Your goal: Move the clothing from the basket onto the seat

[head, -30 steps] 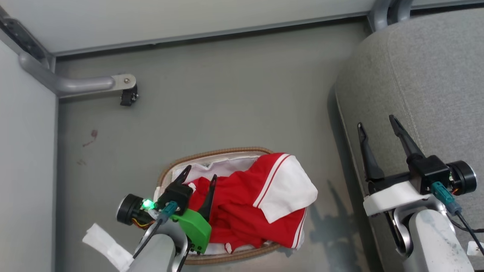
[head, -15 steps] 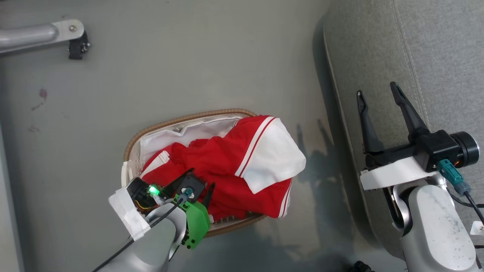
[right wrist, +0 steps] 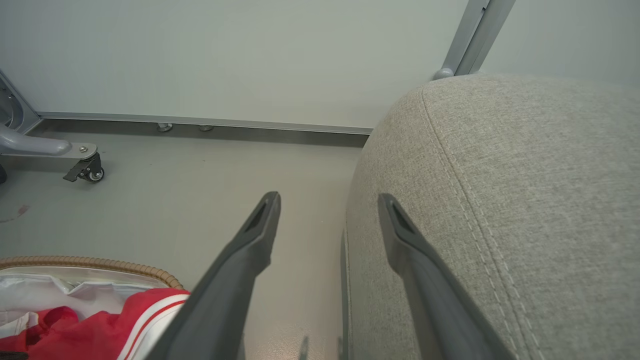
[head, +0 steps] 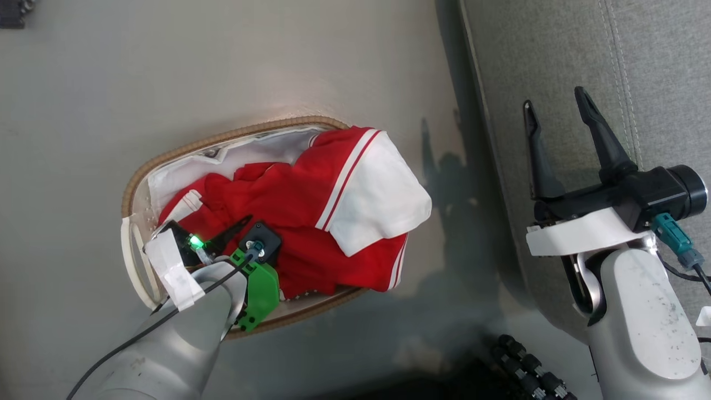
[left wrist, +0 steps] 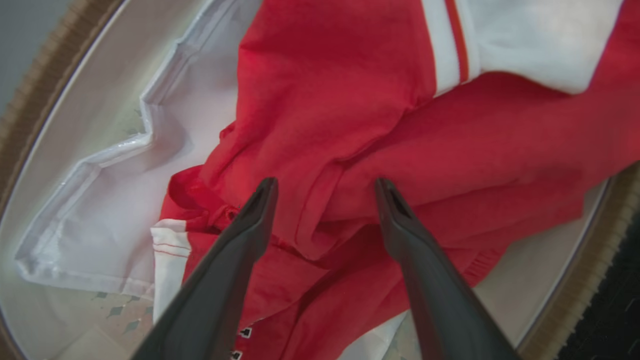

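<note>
Grasp step. Left gripper (left wrist: 325,186) inside basket (head: 183,150), fingers apart astride red fold of clothing (head: 289,222). Clothing all in basket, white sleeve draped over seat-side rim. Right gripper (head: 555,108) apart, empty, over seat (head: 555,55) edge. Next, likely: press down, pinch fold, lift.

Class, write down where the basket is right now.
The basket stands on the floor at the head view's lower left, left of the seat, holding the clothing, with the open left gripper over it.
</note>
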{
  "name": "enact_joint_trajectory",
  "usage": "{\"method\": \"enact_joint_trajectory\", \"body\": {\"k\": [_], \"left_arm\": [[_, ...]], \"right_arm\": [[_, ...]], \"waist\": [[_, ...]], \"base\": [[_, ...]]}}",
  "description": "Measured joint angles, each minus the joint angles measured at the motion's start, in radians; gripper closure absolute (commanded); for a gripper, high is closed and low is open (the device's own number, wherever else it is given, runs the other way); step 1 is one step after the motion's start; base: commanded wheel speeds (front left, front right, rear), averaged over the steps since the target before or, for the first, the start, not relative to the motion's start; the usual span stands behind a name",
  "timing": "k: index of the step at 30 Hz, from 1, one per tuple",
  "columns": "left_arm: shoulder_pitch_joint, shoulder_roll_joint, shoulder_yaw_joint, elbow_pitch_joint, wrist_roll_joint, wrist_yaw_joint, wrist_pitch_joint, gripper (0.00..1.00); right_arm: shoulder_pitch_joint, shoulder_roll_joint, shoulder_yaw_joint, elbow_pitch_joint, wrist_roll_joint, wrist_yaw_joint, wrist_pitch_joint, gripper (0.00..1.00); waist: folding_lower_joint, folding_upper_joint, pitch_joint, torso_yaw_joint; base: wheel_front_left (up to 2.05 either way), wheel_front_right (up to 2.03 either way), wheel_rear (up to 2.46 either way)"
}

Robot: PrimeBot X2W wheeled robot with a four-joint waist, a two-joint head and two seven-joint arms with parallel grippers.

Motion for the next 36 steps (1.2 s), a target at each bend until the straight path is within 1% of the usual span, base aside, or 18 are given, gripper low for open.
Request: {"method": "enact_joint_trajectory", "body": {"k": [6,10,13,14,15,16,17,18,25,29,32,36], "left_arm": [[-0.026,0.011,0.002,0.016,-0.013,0.008,0.015,0.00],[-0.054,0.020,0.002,0.020,-0.010,0.044,0.014,0.00],[-0.070,0.021,0.010,0.022,-0.021,0.063,0.012,0.00],[-0.073,0.022,0.012,0.023,-0.027,0.066,0.012,0.22],[-0.075,0.023,0.014,0.024,-0.031,0.067,0.012,0.57],[-0.078,0.025,0.016,0.025,-0.037,0.067,0.013,0.71],[-0.080,0.026,0.018,0.026,-0.040,0.068,0.014,0.91],[-0.082,0.026,0.019,0.026,-0.043,0.068,0.016,1.00],[-0.087,0.027,0.025,0.029,-0.063,0.062,0.007,1.00],[-0.074,0.022,0.026,-0.002,-0.074,0.057,-0.010,1.00],[-0.046,0.021,0.030,-0.054,-0.080,0.056,-0.014,1.00],[-0.002,0.027,0.040,-0.182,-0.082,0.057,-0.015,1.00]], "right_arm": [[-0.012,0.000,-0.001,-0.005,0.012,0.000,0.000,0.00],[-0.023,0.000,-0.001,-0.008,0.017,0.000,0.000,0.00],[-0.028,0.000,0.000,-0.009,0.021,0.000,0.000,0.00],[-0.030,0.000,0.002,-0.008,0.024,0.000,0.000,0.00],[-0.033,0.000,0.003,-0.008,0.025,0.000,0.000,0.00],[-0.035,0.000,0.005,-0.008,0.027,0.000,0.000,0.00],[-0.037,0.000,0.007,-0.008,0.028,0.000,0.000,0.00],[-0.038,0.000,0.007,-0.008,0.030,0.000,0.000,0.00],[-0.039,0.000,0.006,0.003,0.032,0.000,0.000,0.00],[-0.035,0.000,-0.001,0.016,0.022,0.000,0.000,0.00],[-0.023,0.000,-0.004,0.026,0.010,0.000,0.000,0.00],[-0.005,0.001,-0.012,0.039,-0.012,0.000,0.000,0.00]], "waist": [[-0.0001,0.0000,0.057,-0.023],[0.0000,-0.0001,0.084,-0.036],[-0.0001,0.0000,0.098,-0.043],[0.0000,0.0000,0.101,-0.045],[-0.0001,0.0000,0.103,-0.047],[-0.0001,0.0000,0.106,-0.049],[0.0000,0.0000,0.108,-0.052],[0.0000,0.0000,0.109,-0.053],[-0.0001,0.0000,0.097,-0.054],[-0.0001,0.0000,0.068,-0.046],[-0.0001,0.0000,0.035,-0.037],[-0.0001,0.0000,-0.022,-0.021]], "base": [[0.00,0.00,0.00],[0.00,0.00,0.00],[0.00,0.00,0.00],[0.00,0.00,0.00],[0.00,0.00,0.00],[0.00,0.00,0.00],[0.00,0.00,0.00],[0.00,0.00,0.00],[0.00,0.00,0.00],[0.00,0.00,0.00],[0.00,0.00,0.00],[0.00,0.00,0.00]]}}
